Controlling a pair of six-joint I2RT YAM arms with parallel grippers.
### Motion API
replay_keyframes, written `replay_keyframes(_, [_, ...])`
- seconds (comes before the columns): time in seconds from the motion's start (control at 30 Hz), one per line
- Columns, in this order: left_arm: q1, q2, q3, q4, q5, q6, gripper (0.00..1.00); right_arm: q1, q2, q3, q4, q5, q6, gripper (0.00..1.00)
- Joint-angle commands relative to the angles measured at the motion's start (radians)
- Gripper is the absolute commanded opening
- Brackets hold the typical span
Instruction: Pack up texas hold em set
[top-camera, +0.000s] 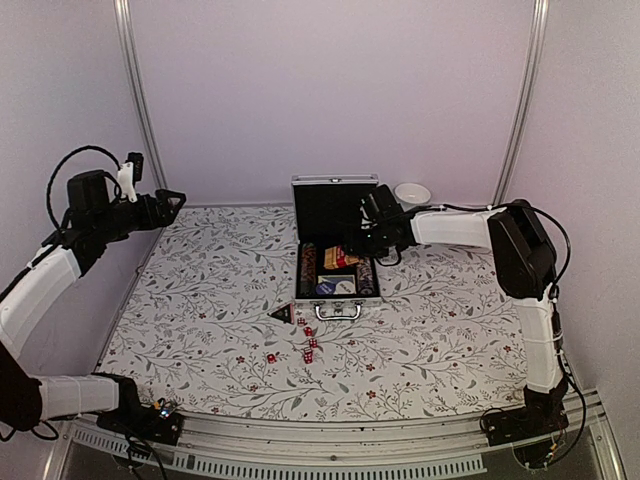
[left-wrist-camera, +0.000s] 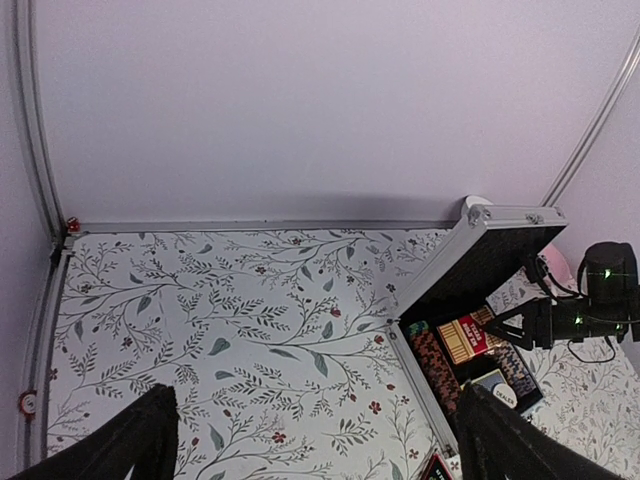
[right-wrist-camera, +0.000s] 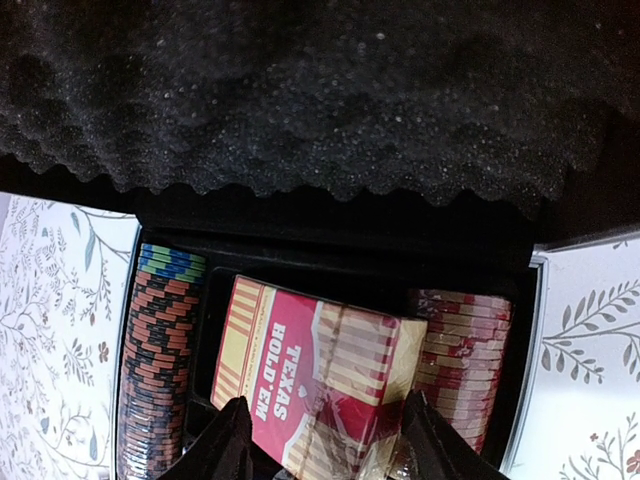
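The left arm (top-camera: 40, 290) and the right arm (top-camera: 455, 228) are alike, smooth white tubes linked by chunky black joints; a black cable (top-camera: 70, 154) loops loose above the left one, beside a small white fitting (top-camera: 128, 180). Each has a black base (top-camera: 150, 422); the fingers (right-wrist-camera: 225, 455) are matte black, tapering to blunt tips.

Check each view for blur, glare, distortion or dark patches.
Top external: even soft light, no glare, but the tiny red dice are barely resolved. Left wrist: sharp, with the metal frame rails bowed by the lens. Right wrist: dim; the black foam lining looks grainy, the tan-red striped card pack readable.
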Motion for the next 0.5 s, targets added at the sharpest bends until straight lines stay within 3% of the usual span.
replay_keyframes(0.0, [0.005,0.010,-0.006,0.002,0.010,0.014,0.97,0.002,-0.037,-0.013,0.023,-0.006,-0.011,0.50])
replay_keyframes(0.47, [0.005,0.025,-0.003,-0.007,0.031,0.021,0.97,0.003,0.014,0.019,0.032,-0.086,-0.011,0.49])
